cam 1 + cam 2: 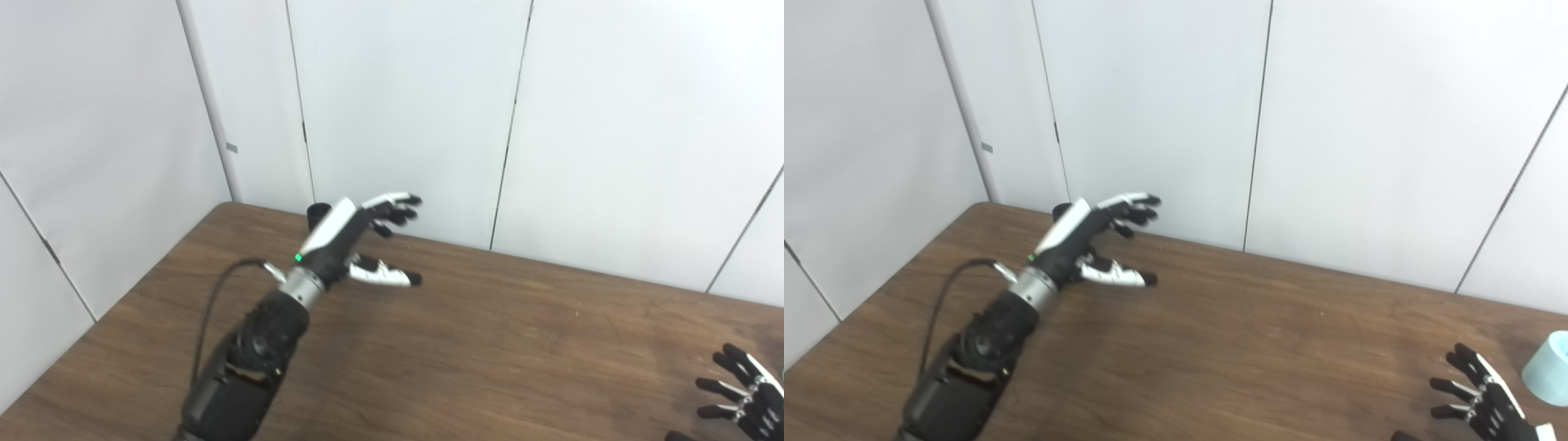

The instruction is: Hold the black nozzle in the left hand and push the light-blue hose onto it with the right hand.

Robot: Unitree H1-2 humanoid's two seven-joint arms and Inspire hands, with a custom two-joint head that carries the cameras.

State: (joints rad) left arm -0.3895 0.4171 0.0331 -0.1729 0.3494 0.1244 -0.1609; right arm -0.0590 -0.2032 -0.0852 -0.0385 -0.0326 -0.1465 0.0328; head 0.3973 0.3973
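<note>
A black nozzle [318,215] stands upright near the table's far edge, mostly hidden behind my left hand [361,236]. That hand hovers just in front and right of it, open, fingers spread with nothing between them. The light-blue hose [1549,369] is a short pale cylinder at the right edge of the right eye view, resting on the table. My right hand [1479,395] sits low at the bottom right, just left of the hose, open with fingers apart and not touching it.
A brown wooden table [490,349] fills the lower picture. White wall panels [404,110] rise directly behind its far edge and along its left side. A black cable [211,306] loops beside my left forearm.
</note>
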